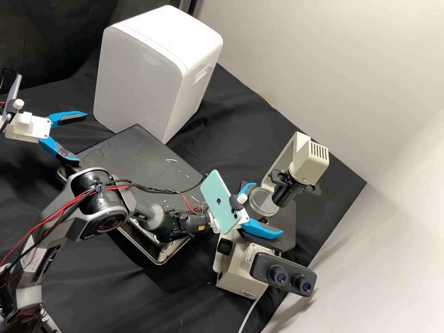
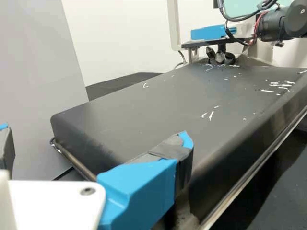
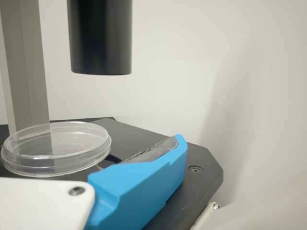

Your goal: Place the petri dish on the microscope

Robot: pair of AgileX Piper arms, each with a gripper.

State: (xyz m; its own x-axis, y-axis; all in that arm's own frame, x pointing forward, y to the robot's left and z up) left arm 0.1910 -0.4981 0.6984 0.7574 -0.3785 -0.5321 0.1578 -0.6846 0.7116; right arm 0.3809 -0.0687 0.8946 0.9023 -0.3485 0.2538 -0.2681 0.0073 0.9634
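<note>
The dish [image 1: 264, 202] lies flat on the microscope [image 1: 249, 266] stage [image 1: 296, 222], under the black lens tube [image 3: 100, 36]. The right gripper [image 1: 268, 208] is spread, one finger on either side of the dish. The near finger sits just beside the rim, apparently not touching. To finish well, back straight out with the fingers wide, brushing neither rim nor tube. The left gripper [image 1: 79, 137], also spread, hangs at the tray's [image 1: 138, 157] left corner.

- Over the microscope [image 1: 240, 270] stage, the black tube [image 3: 100, 36] hangs low above the petri dish [image 3: 55, 146], leaving you a thin gap.
- The right gripper [image 1: 254, 208], fingers spread, crowds the stage's near side.
- The stage's wall side is bare.
</note>
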